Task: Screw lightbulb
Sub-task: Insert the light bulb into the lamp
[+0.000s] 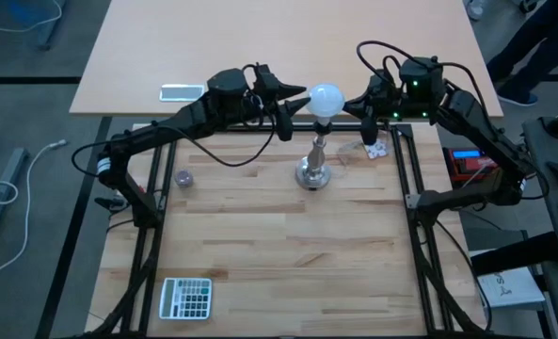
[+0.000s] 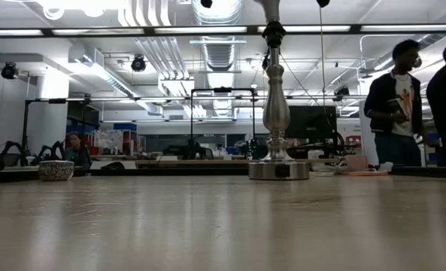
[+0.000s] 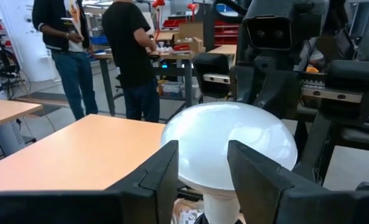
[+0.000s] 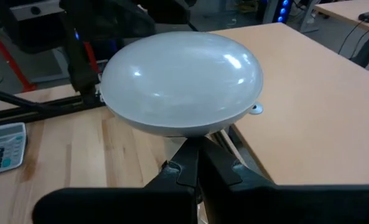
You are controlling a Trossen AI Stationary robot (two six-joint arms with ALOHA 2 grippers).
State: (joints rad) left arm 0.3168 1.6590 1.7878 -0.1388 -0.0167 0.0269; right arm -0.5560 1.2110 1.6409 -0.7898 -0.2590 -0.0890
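Note:
The lightbulb [image 1: 326,99], white and frosted, stands globe up on top of the silver stand [image 1: 314,169], whose round base rests on the wooden table. My left gripper [image 1: 297,111] hangs level on the bulb's left. It is open, and its two fingers [image 3: 165,171] stand in front of the globe [image 3: 234,137], which is wider than the gap between them. My right gripper [image 1: 347,105] comes from the bulb's right and is shut, its tips just under the globe [image 4: 181,78]. The low view shows the stand [image 2: 277,113]. My right gripper's shut fingertips [image 4: 193,163] end right below the globe's lower rim [image 4: 190,132], slanting in from the table's right side. Whether they touch the bulb I cannot tell. My left gripper's fingers stand right before the globe. Whether they touch it I cannot tell.
A calculator [image 1: 185,298] lies near the front left. A small patterned bowl [image 1: 183,178] sits left of the stand. Small items [image 1: 373,149] lie to its right. A phone [image 1: 182,92] lies on the far tabletop. People [image 2: 395,98] stand in the room beyond.

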